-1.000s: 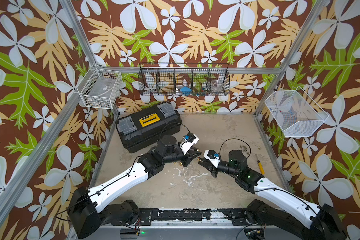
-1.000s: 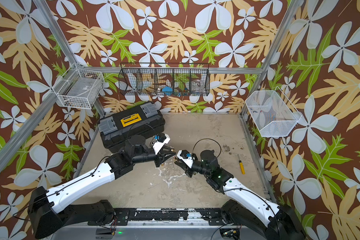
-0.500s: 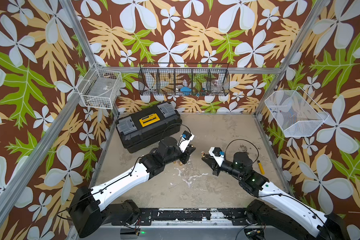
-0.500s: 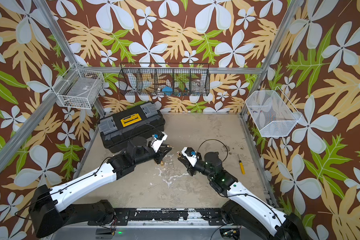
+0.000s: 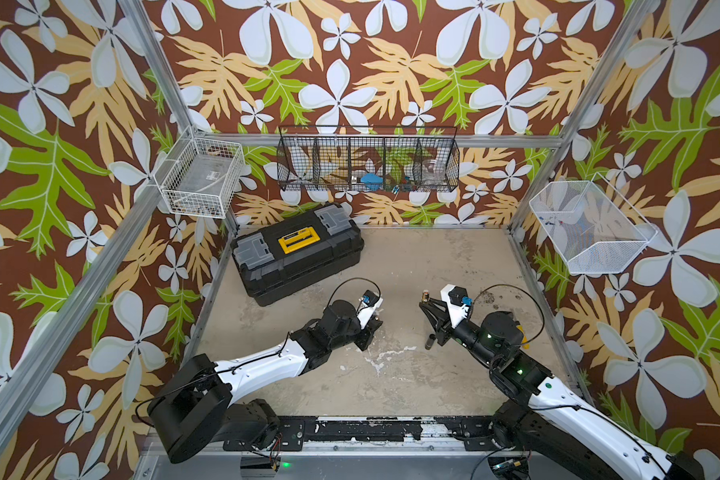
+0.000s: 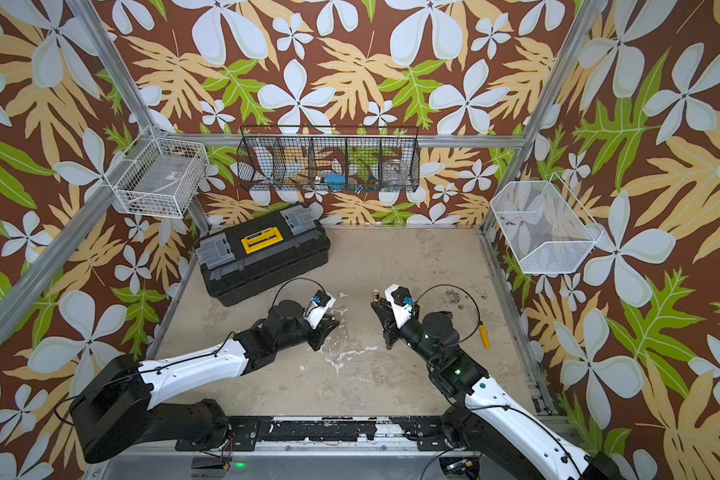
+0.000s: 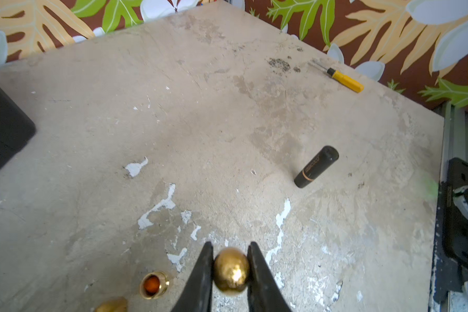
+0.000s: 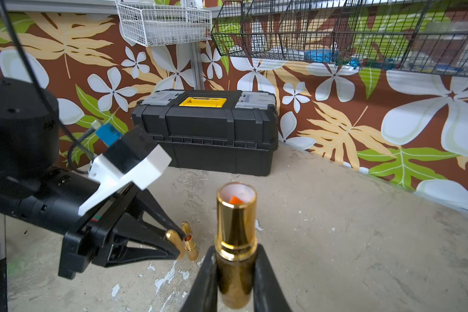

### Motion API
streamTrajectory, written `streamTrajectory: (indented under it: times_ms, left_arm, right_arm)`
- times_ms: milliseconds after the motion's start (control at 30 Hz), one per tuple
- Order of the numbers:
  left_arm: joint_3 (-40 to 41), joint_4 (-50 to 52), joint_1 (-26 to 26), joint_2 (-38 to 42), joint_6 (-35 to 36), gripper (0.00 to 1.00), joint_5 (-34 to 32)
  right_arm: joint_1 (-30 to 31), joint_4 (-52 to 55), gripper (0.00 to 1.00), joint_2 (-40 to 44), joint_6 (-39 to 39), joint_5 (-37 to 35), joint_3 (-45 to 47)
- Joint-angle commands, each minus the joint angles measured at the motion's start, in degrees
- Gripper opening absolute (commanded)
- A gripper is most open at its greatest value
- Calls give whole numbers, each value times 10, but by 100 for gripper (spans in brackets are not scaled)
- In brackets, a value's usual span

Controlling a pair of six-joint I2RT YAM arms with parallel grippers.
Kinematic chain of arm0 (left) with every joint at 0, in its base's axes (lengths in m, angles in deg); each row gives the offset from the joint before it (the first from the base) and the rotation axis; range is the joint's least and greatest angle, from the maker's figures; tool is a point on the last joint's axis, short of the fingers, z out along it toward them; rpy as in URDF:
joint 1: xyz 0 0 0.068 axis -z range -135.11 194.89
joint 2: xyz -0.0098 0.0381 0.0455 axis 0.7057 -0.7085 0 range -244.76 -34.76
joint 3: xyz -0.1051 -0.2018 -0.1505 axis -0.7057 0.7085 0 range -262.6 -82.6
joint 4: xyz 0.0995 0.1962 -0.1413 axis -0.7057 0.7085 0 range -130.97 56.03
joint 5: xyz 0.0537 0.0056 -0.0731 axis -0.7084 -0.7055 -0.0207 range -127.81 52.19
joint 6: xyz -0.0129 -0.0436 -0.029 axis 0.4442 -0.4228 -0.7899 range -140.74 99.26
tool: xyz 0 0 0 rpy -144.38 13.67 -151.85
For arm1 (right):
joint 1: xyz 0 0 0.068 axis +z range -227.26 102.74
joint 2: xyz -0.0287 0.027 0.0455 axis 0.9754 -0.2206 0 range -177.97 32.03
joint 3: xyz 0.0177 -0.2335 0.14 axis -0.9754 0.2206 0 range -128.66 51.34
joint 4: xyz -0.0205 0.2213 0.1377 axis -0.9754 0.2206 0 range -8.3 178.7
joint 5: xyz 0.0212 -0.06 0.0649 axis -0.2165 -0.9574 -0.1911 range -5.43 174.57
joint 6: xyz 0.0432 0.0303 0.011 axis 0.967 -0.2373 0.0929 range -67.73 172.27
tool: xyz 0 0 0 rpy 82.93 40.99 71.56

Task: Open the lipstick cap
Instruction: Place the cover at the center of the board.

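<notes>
A worn beige bench fills the floor of a cell walled in brown floral print. Nearest the arm bases, the left end effector is clenched on a rounded gold cap, its two black fingers pressing the cap from either side, low over the bench. Just beside that end effector lies a small open gold tube with orange inside, and another gold piece is cut off by the edge of the left wrist view.

Well apart from the cap, the right end effector is closed around the lower body of a gold lipstick tube, held upright above the bench and uncapped, with orange lipstick showing in its open top. In both top views the tube stands at that end effector's tip.

A black lipstick stands upright on the bench near the right arm. Farther off, a yellow-handled screwdriver lies by the wall. A closed black toolbox sits at the far corner, under wire baskets on the walls.
</notes>
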Motion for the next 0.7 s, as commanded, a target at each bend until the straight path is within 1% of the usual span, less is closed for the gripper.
streamTrajectory:
  times_ms: [0,133,267,667]
  left_arm:
    - [18,-80,9,-21,45,19,-6]
    - [18,-93,17,-62,57,19,-21]
    - [32,-138,19,-91,64,20,-27]
    - [16,-164,30,-181,57,20,-65]
  right_arm:
    - [0,-22,16,-4,29,-18,1]
    - [0,-27,16,-10,40,-18,2]
    - [0,-35,16,-7,51,-14,6]
    - [0,-42,16,-14,54,-6,3]
